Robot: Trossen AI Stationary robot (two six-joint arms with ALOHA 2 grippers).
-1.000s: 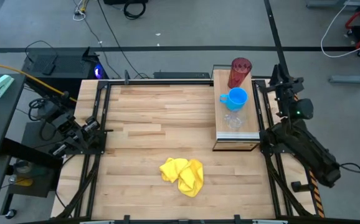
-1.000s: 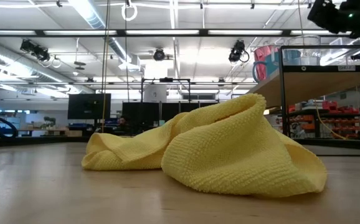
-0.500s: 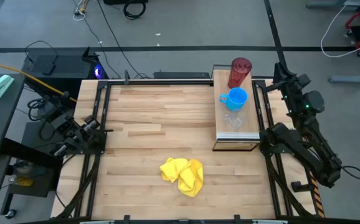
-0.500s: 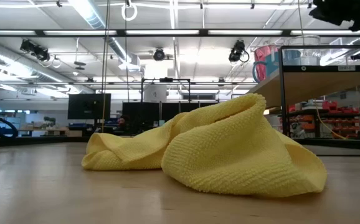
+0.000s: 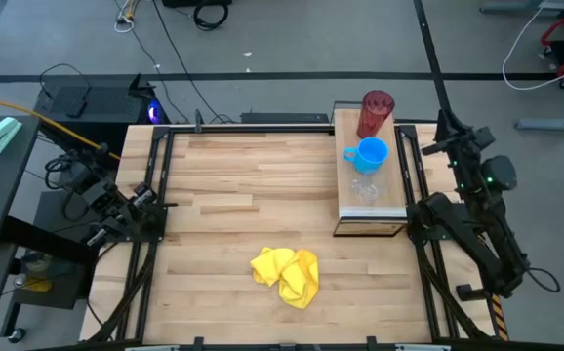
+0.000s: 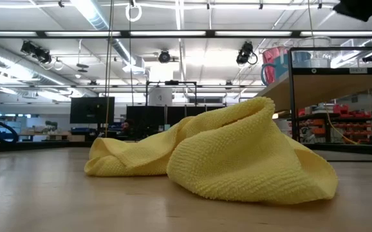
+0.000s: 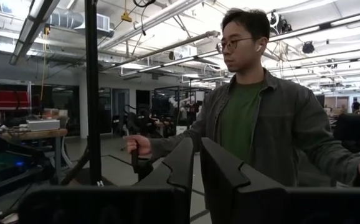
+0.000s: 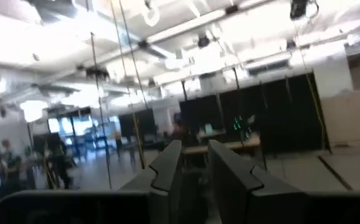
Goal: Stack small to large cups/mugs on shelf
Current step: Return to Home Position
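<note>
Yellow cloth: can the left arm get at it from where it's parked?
Probably yes. The yellow cloth lies alone on bare tabletop, and the shelf stands well off to the right. The left arm sits folded at the table's left edge, with nothing between it and the cloth.

Wooden tabletop [image 5: 243,195] carries two things directly: shelf [image 5: 391,168] and yellow cloth [image 5: 286,274]. Three vessels stand upright in a row along the shelf: red tumbler [image 5: 376,114] at its far end, blue mug [image 5: 370,153] just beside that toward the middle, clear cup [image 5: 365,190] next, nearer the shelf's front end. Cloth lies crumpled, well apart from the shelf, off its front-left corner.
</note>
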